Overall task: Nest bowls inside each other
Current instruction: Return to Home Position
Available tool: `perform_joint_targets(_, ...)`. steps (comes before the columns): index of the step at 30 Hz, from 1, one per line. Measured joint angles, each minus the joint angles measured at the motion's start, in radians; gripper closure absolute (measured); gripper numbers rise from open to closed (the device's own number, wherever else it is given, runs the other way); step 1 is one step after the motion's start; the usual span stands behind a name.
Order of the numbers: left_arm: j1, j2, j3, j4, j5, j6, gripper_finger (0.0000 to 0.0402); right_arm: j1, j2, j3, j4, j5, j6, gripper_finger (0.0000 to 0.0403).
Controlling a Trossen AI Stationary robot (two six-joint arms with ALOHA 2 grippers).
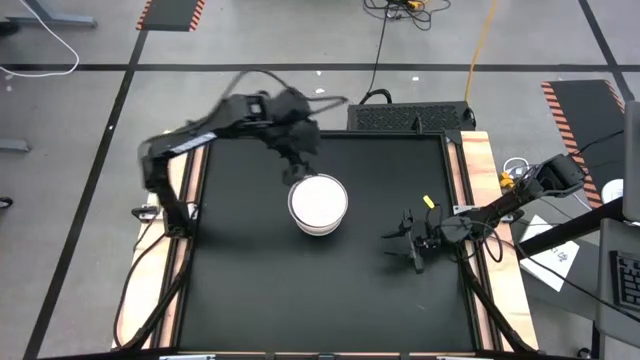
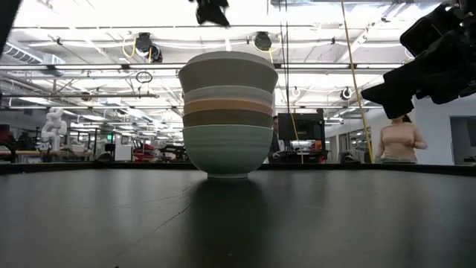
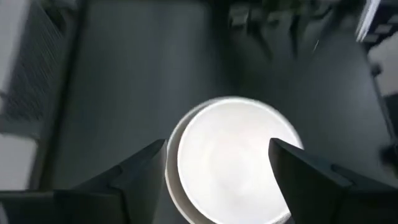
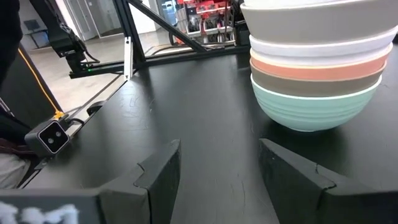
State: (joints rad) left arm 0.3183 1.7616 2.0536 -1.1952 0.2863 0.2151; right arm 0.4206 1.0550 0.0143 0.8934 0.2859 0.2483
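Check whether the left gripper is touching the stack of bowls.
Apart. In the low view the left gripper hangs above the stack of bowls, with bright background showing between it and the top rim.

Bowls [image 4: 317,68] matt, the bottom one ribbed; table [image 1: 250,290] matt black, faintly scuffed; side boards [image 1: 481,165] bare wood.

Black table [image 1: 250,290], small yellow item [image 1: 428,202]
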Motion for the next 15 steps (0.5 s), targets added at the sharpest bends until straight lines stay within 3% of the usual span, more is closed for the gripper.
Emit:
perform_joint_targets(4,-0.011,-0.163,-0.141,0.140,0.000,-0.013,0.0133,0.000,0.000,0.000,-0.001,0.000,0.002,0.0200)
perform_joint_targets(15,-0.036,-0.628,-0.753,0.452,-0.027,-0.127,0.0148,0.000,0.000,0.000,-0.001,0.000,-0.009,0.0200)
